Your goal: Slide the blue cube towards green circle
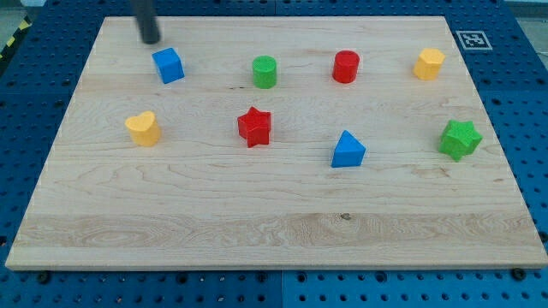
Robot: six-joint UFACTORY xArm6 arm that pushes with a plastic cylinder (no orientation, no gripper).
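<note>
The blue cube sits near the top left of the wooden board. The green circle, a short green cylinder, stands to the cube's right with a gap between them. My tip is just above and to the left of the blue cube, close to it; I cannot tell whether it touches.
A red cylinder and a yellow hexagon block stand along the top row to the right. A yellow heart, a red star, a blue triangle and a green star lie across the middle.
</note>
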